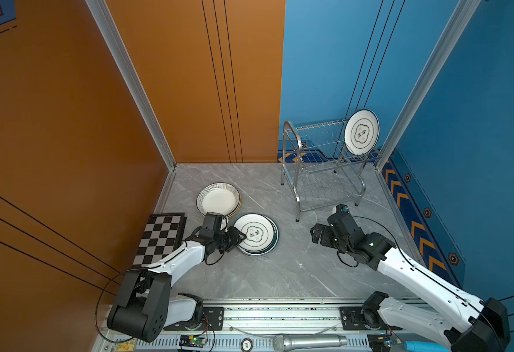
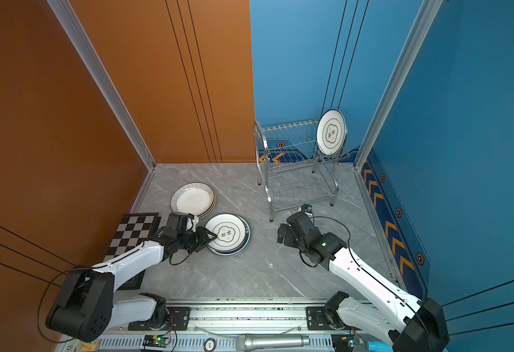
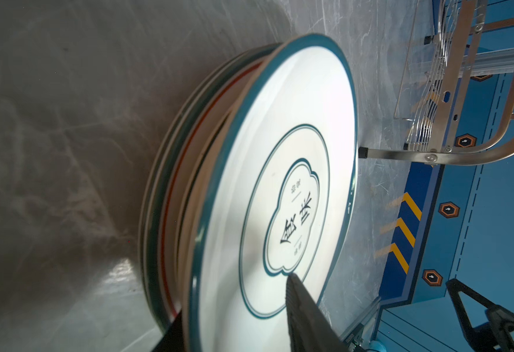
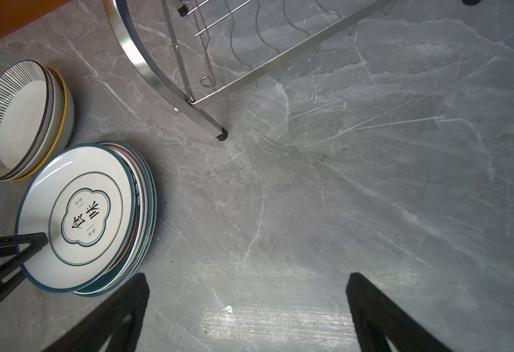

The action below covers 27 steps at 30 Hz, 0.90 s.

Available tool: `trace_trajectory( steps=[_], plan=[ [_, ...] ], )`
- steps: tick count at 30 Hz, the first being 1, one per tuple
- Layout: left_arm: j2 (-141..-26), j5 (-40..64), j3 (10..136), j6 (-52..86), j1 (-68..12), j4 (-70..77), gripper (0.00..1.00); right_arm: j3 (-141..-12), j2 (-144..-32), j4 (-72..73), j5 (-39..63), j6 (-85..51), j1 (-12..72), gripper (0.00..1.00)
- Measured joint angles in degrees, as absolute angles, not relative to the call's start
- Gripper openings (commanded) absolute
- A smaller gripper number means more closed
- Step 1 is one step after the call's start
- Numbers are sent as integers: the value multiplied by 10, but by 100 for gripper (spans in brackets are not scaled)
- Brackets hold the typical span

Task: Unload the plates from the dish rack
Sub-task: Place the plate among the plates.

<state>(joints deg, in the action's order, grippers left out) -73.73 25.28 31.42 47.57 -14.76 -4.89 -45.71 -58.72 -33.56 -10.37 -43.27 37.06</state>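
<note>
Nearest the lens in both top views, the left arm's black elbow housing [image 1: 140, 304] sits at 7 o'clock of the grey marble-patterned tabletop [image 1: 280, 274]. From it the left gripper [image 1: 241, 238] reaches a flat stack [image 1: 268, 248] of round white ceramic plates with teal rim bands, just 9 o'clock of table centre. Its jaws stand parted astride the near rim of the top plate [image 3: 295, 106], one finger [image 3: 304, 314] over the printed face, the other below. A second stack [image 1: 218, 199], topped by a finely striped white plate, lies just beside at 10 o'clock. A black-and-white chequered board [image 1: 161, 237] lies at the 9 o'clock edge. The shiny two-tier steel wire dish rack [image 1: 326, 166] stands at 1 o'clock; one teal-banded plate [image 1: 361, 131] stands upright at the 3 o'clock end of its upper tier. The right gripper [image 4: 246, 314] hangs over the tabletop at 3 o'clock, jaws wide apart and empty.
</note>
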Motion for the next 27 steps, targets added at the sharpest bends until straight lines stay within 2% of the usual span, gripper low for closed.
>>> trace_trajectory(
  steps=[18, 27],
  plan=[
    [-738, 171, 383, 430, -193, -174, 61, -457, -584, -336, -103, -428, 360, 100],
    [-745, 110, 416, 411, -213, -248, 64, -457, -581, -336, -103, -423, 355, 100]
  ],
)
